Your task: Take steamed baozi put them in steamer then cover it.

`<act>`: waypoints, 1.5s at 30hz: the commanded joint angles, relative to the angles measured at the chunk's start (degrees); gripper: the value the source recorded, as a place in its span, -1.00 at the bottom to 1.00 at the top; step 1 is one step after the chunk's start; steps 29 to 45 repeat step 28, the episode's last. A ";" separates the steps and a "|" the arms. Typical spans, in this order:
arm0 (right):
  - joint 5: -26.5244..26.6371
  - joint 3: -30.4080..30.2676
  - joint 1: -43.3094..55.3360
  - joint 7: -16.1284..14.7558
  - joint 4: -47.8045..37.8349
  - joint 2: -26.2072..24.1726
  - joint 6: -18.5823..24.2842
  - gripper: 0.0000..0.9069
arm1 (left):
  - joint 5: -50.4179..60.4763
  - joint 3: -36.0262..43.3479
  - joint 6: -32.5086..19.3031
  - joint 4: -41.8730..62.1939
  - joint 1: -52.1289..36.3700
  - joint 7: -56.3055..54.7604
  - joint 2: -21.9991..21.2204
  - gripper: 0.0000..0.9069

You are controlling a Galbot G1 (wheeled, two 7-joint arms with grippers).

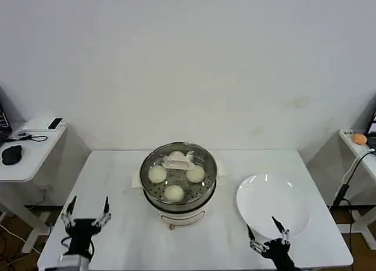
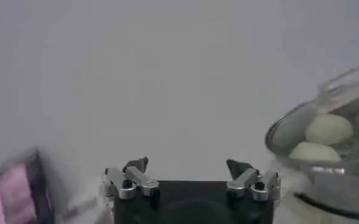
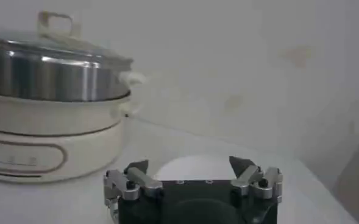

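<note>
Head view: steamer sits mid-worktop, toward the back edge, w/ the glass lid already on it; thru the glass three steamed baozi show clearly on the perforated floor, and a fourth is prob. hidden under the pale lid handle, can't confirm. White plate lies bare toward the worktop's right edge. Left gripper hangs at the front-left corner, fingers spread, holding nothing; right gripper at the front edge just beside the plate, fingers also spread and empty. Left wrist view: left gripper fingers wide apart, steamer rim off to one side w/ two baozi seen under the lid's edge. Right wrist view: right gripper spread over the plate, the steamer well apart on its white base, lid handle standing up on top. Judgement: task looks done, buns in and covered. If anything needs redoing, baozi are light, soft, easily dented, so pinch gently across the middle; the lid is rigid, smooth, breakable glass, so take it by the handle only.
</note>
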 commanded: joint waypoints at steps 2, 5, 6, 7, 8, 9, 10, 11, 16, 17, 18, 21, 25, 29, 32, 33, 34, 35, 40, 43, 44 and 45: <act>10.51 -1.33 -4.95 2.44 3.60 -10.29 -4.28 1.00 | -13.38 -2.90 -5.77 0.97 9.65 -0.65 -1.37 1.00; 10.99 -1.96 -4.77 3.91 3.86 -10.65 -4.36 1.00 | -13.51 -2.14 -3.44 0.11 9.81 -0.20 -1.52 1.00; 10.93 -2.60 -4.66 4.76 3.92 -10.87 -4.81 1.00 | -13.41 -1.88 -3.30 0.12 9.92 -0.02 -1.59 1.00; 10.64 -3.11 -4.56 5.51 3.87 -11.00 -5.15 1.00 | -13.59 -1.41 -2.91 0.17 10.16 0.02 -1.58 1.00; 10.42 -3.29 -4.56 5.71 3.84 -11.05 -5.21 1.00 | -13.33 -1.28 -2.92 0.29 10.27 0.17 -1.61 1.00; 10.26 -3.53 -4.56 6.04 3.75 -11.12 -5.24 1.00 | -12.67 -1.09 -3.03 0.50 10.46 0.42 -1.70 1.00; 10.39 -3.88 -4.61 6.77 3.68 -11.33 -5.86 1.00 | -12.33 -0.89 -3.09 0.59 10.62 0.56 -1.86 1.00; 10.35 -3.89 -4.60 7.02 3.63 -11.35 -5.93 1.00 | -12.26 -0.75 -3.11 0.58 10.75 0.55 -1.85 1.00; 10.79 -4.05 -4.27 7.41 3.68 -11.54 -5.94 1.00 | -11.72 -0.32 -3.27 0.58 11.06 0.83 -2.09 1.00; 11.03 -4.31 -4.28 7.22 3.89 -11.61 -5.52 1.00 | -11.53 -0.19 -3.28 0.74 11.01 0.95 -2.17 1.00; 11.29 -4.53 -4.33 7.18 4.01 -11.62 -5.41 1.00 | -11.40 -0.10 -3.33 0.82 11.00 1.06 -2.15 1.00; 11.97 -5.01 -4.57 6.57 4.73 -11.85 -4.28 1.00 | -11.03 0.33 -3.26 0.73 11.02 1.36 -2.26 1.00; 12.94 -5.19 -4.79 6.33 4.61 -12.30 -3.36 1.00 | -10.96 0.74 -3.03 0.35 11.31 1.43 -2.16 1.00; 12.90 -5.32 -4.78 6.67 3.87 -12.23 -2.49 1.00 | -11.27 1.14 -2.64 0.48 11.39 1.19 -2.18 1.00; 12.90 -5.32 -4.78 6.67 3.87 -12.23 -2.49 1.00 | -11.27 1.14 -2.64 0.48 11.39 1.19 -2.18 1.00; 12.90 -5.32 -4.78 6.67 3.87 -12.23 -2.49 1.00 | -11.27 1.14 -2.64 0.48 11.39 1.19 -2.18 1.00; 12.90 -5.32 -4.78 6.67 3.87 -12.23 -2.49 1.00 | -11.27 1.14 -2.64 0.48 11.39 1.19 -2.18 1.00; 12.90 -5.32 -4.78 6.67 3.87 -12.23 -2.49 1.00 | -11.27 1.14 -2.64 0.48 11.39 1.19 -2.18 1.00; 12.90 -5.32 -4.78 6.67 3.87 -12.23 -2.49 1.00 | -11.27 1.14 -2.64 0.48 11.39 1.19 -2.18 1.00; 12.90 -5.32 -4.78 6.67 3.87 -12.23 -2.49 1.00 | -11.27 1.14 -2.64 0.48 11.39 1.19 -2.18 1.00; 12.90 -5.32 -4.78 6.67 3.87 -12.23 -2.49 1.00 | -11.27 1.14 -2.64 0.48 11.39 1.19 -2.18 1.00; 12.90 -5.32 -4.78 6.67 3.87 -12.23 -2.49 1.00 | -11.27 1.14 -2.64 0.48 11.39 1.19 -2.18 1.00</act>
